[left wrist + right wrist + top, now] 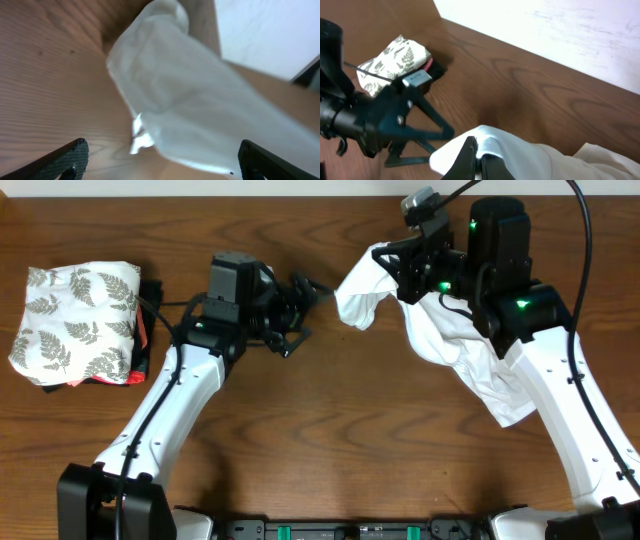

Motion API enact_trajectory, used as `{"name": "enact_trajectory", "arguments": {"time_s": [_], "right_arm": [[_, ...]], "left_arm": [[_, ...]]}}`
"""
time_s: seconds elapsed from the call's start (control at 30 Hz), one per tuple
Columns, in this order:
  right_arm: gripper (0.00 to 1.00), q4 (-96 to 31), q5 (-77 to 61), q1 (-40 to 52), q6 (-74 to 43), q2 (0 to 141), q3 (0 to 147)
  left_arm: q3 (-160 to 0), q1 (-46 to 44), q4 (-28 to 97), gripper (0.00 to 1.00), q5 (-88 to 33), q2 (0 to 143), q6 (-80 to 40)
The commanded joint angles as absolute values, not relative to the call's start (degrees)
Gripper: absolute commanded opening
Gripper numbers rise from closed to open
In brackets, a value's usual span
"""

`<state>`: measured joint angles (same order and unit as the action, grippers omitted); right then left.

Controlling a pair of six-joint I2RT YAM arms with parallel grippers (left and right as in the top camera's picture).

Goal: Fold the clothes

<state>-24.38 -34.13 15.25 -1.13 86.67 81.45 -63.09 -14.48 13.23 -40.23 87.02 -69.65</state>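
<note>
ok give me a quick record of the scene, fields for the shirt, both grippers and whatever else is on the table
t-shirt: white, bunched, unfolded, one end pinched up, rest trailing beneath the right arm
right gripper: shut on t-shirt
left gripper: open, aimed at the shirt's hanging end
fern-print cloth: folded, table's left side, atop red and black garments
table: brown wood

text: none readable | T-shirt (200,100) tag (138,138): blurred, nothing legible

dark brown wood-grain table (330,440), plain white wall (560,30) along its far edge, soft even light
</note>
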Motion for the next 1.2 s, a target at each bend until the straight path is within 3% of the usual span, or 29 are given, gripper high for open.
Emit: {"name": "enact_trajectory", "arguments": {"time_s": [0.0,0.97,1.17], "right_arm": [[0.01,-24.18,-35.22,14.63,-2.13,86.35,81.52],[0.01,-20.97,-37.56,14.63,-2.13,86.04,81.52],[0.01,-20.99,-37.19,14.63,-2.11,86.04,81.52]], "left_arm": [[-63.96,-14.22,10.15,0.96,-39.40,87.37,-81.89],[-63.96,-20.73,-6.42,0.96,-41.63,97.62,-100.73],[-63.99,-22.92,-15.00,0.95,-41.93,97.62,-105.71]]}}
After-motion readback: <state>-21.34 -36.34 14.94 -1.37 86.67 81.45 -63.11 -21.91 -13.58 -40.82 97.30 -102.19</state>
